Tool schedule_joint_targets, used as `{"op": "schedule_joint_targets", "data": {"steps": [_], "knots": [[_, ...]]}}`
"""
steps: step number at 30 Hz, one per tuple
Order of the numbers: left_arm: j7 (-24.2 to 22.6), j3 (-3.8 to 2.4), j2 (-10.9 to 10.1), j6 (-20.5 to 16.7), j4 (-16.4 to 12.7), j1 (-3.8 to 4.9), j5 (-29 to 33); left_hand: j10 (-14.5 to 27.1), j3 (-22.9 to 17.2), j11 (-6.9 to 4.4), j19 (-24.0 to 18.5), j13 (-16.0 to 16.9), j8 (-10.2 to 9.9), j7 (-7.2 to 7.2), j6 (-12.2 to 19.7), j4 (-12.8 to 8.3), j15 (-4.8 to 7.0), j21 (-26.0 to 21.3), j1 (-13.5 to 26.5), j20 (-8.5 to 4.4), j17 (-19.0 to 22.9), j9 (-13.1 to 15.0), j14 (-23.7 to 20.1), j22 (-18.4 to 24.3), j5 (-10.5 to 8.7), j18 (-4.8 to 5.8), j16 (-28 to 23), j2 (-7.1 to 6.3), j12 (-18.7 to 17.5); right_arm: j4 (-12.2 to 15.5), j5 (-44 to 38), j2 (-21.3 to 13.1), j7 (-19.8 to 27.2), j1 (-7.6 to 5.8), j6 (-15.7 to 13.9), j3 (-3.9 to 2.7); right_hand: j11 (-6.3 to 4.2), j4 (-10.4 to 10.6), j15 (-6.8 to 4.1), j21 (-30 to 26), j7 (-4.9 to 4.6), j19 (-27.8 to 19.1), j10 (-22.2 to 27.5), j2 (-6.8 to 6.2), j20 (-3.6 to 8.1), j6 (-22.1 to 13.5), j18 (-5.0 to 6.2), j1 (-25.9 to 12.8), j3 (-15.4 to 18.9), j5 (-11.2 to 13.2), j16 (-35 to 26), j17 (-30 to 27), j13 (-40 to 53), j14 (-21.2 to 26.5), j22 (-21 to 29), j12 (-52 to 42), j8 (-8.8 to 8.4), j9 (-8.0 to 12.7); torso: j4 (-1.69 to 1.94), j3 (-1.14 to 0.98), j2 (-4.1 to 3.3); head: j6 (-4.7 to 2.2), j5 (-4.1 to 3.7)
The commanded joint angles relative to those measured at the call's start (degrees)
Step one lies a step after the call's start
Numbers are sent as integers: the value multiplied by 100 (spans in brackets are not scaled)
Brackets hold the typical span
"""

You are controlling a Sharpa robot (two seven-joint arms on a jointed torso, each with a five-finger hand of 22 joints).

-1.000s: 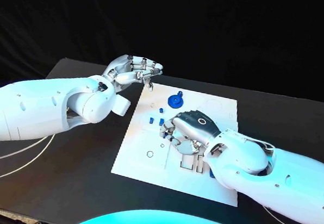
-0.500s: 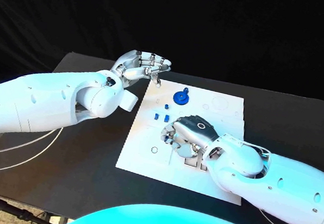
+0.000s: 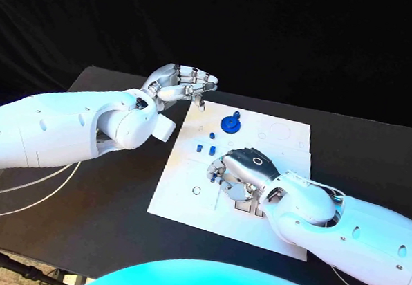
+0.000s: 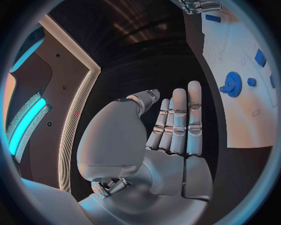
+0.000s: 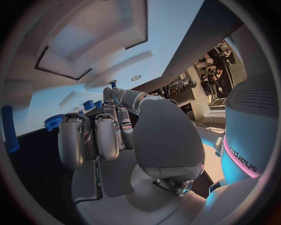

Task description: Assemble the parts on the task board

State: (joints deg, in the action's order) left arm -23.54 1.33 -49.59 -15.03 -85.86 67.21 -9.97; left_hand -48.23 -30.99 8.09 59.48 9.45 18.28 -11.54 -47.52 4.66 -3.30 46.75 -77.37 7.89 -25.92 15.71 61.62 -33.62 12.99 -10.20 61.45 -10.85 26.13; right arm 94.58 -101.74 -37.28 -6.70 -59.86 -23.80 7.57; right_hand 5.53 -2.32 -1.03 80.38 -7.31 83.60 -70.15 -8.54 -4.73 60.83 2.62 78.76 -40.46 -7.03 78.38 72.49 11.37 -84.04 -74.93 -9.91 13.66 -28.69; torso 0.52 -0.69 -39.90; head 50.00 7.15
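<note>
Black table (image 3: 109, 194) carries everything here; on it we see the white task board (image 3: 184, 206), lying flat in the middle with both arms working over it. The right hand (image 3: 245, 171) sits low over the middle of the board, back turned up to the head camera, fingers curled down toward the surface at a small blue part (image 3: 213, 174). We cannot tell from above whether those fingers hold anything. The right wrist view adds what the head view hides: the fingers (image 5: 108, 133) lie close together, and a small dark-tipped piece (image 5: 112, 85) stands at the thumb's end, though whether it is pinched there is beyond us. We judge the hand is placed low to seat or pick a piece in the board's recesses.

The left hand (image 3: 178, 83) hangs at the board's far left corner, off the working area, likely parked clear of the right arm. Its fingers bunch toward the thumb in the head view; the left wrist view shows the fingers (image 4: 181, 119) straight and side by side with nothing in the palm.

The blue gear (image 3: 230, 124) lies on the board's far half, apart from both hands, with small blue pegs (image 3: 205, 149) between it and the right hand. The left wrist view shows the gear's teeth (image 4: 233, 84), which the head view does not.
</note>
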Motion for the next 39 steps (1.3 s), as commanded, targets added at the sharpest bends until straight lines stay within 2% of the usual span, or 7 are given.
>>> {"op": "schedule_joint_targets", "data": {"steps": [1, 10, 25, 29, 33, 37, 39], "knots": [[-16, -5, 6, 89, -4, 4, 29, 38, 24, 11, 10, -6, -7, -20, 16, -17, -9, -27, -33, 22, 7, 1, -39, 5, 34, -34, -34, 7, 35, -5, -65, -2, 14, 6, 64, 2, -209, 3, 1, 26, -43, 180, -158, -7, -14, 7, -51, -29, 10, -5, 20, -1, 9, -254, -1108, 24, 3, -7, -1, -1, 1, 0, -6], [-8, -5, 3, 87, 2, 4, 29, 38, 24, 11, 10, -6, -7, -20, 16, -17, -9, -27, -33, 22, 7, 1, -39, 5, 34, -34, -34, 7, 35, -8, -64, 4, 33, 6, 149, 2, -210, 0, 2, 34, -42, 184, -159, -8, -15, 7, -52, -36, 17, 2, 23, 2, 12, -255, -1113, 29, 3, -9, 0, 1, 2, 0, 3], [4, -5, -6, 86, -6, 4, 29, 50, 31, 12, 8, -7, -5, -21, 19, -14, -11, -34, -27, 26, 7, 2, -47, 10, 34, -35, -33, 9, 40, -46, -73, 50, -4, 5, 452, 20, -211, -3, 2, 26, -41, 178, -163, 0, -19, 9, -50, -61, 40, 45, 21, -4, 20, -253, -1112, 41, 8, -15, 2, 5, -1, 0, 4], [9, -5, -9, 86, -7, 4, 29, 50, 31, 12, 8, -7, -5, -21, 19, -14, -11, -34, -27, 26, 7, 2, -47, 10, 34, -35, -33, 9, 40, -68, -88, 59, -59, 5, 544, 26, -210, -3, 4, 7, -43, 167, -158, 2, -22, 4, -45, -89, 69, 84, 16, -16, 26, -251, -1107, 58, 9, -21, 1, 9, 2, 0, -18], [15, -5, -12, 85, -7, 4, 29, 50, 31, 12, 8, -7, -5, -21, 19, -14, -11, -34, -27, 26, 7, 2, -47, 10, 34, -35, -33, 9, 40, -77, -94, 65, -86, 5, 586, 31, -203, 3, 10, -21, -48, 151, -131, -2, -29, -18, -39, -135, 121, 119, 9, -33, 31, -246, -1100, 93, 3, -26, -5, 3, -1, 0, -9], [24, -5, -14, 90, -6, 4, 29, 50, 31, 12, 8, -7, -5, -21, 19, -14, -11, -34, -27, 26, 7, 2, -47, 10, 34, -35, -33, 9, 40, -89, -94, 67, -80, 4, 556, 34, -149, 19, 52, -82, -98, 118, 24, -4, -58, -177, -28, -212, 190, 101, 11, -42, 12, -243, -1083, 222, -81, 3, -5, 3, 4, 0, -19], [29, -5, -16, 93, -6, 4, 29, 50, 31, 12, 8, -7, -5, -21, 19, -14, -11, -34, -27, 26, 7, 2, -47, 10, 34, -35, -33, 9, 40, -92, -93, 62, -64, 3, 481, 35, -56, 74, 135, -218, -191, 49, 293, -82, -106, -389, -3, -343, 246, 9, -9, -82, -55, -230, -1032, 404, -213, 62, -3, 3, 6, 0, -15]]}}
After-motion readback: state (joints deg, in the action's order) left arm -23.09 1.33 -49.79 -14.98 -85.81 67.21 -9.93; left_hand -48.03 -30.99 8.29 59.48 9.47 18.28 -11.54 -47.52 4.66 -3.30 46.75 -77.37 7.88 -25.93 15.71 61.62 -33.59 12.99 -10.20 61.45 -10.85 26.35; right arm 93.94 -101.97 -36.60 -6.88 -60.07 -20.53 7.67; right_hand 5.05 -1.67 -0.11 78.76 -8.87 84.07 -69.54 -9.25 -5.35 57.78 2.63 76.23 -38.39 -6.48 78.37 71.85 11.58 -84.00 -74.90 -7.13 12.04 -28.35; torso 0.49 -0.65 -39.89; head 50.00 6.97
